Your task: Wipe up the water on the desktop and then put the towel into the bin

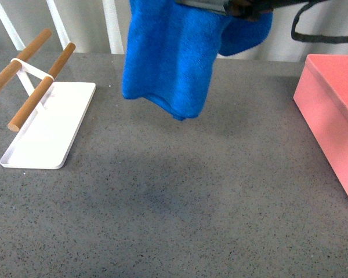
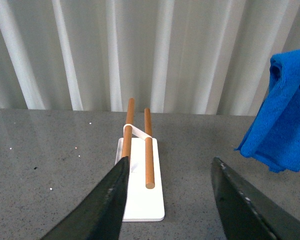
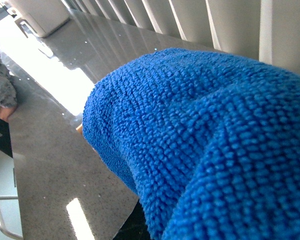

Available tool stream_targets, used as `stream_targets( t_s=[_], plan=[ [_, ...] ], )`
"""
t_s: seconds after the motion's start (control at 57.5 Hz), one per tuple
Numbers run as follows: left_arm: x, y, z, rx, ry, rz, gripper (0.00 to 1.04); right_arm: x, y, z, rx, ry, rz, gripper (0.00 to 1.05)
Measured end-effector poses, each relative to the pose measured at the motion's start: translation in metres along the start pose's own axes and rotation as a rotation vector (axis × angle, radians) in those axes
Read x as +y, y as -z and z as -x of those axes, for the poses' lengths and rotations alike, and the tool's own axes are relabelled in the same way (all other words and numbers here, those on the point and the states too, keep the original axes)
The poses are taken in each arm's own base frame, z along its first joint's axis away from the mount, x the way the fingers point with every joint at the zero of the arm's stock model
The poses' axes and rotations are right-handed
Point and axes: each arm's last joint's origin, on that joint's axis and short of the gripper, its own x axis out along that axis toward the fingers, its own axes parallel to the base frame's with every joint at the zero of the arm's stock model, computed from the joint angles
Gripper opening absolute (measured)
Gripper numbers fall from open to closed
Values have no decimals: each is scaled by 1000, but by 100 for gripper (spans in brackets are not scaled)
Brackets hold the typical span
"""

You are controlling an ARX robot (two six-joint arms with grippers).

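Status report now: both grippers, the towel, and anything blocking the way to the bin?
Left gripper open, empty. Right gripper holds towel in the air above desktop. Bin on the right, path clear; tray far left.

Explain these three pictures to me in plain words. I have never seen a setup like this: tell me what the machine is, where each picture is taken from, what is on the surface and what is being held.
This is a robot with two arms, each ending in a two-fingered gripper. One picture comes from a camera on its body, looking forward; the other two come from cameras on its wrists.

In the body camera picture, the speckled grey desktop carries a white tray with wooden rods on the left and a pink bin on the right. A blue towel hangs in the air from something dark at the top edge, which appears to be the right arm's gripper.

The left wrist picture shows the left gripper, open and empty, pointing at the tray, with the towel off to one side.

The right wrist picture is about half filled by the towel, so that gripper itself is hidden.
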Motion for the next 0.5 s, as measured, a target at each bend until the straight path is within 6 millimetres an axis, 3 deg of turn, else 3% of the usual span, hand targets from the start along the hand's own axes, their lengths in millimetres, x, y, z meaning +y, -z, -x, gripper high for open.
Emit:
stream_targets(
  t_s=[0.087,0.226,0.4,0.505],
  plan=[
    [0,0,0,0,0,0,74,-14,17,-4,68,71,-26,5],
    [0,0,0,0,0,0,99,-43,65,-16,268,214,-61,5],
    [0,0,0,0,0,-2,98,-64,114,-27,489,313,-21,5],
    [0,0,0,0,0,-3,98,-74,127,-33,560,351,16,5]
  ],
)
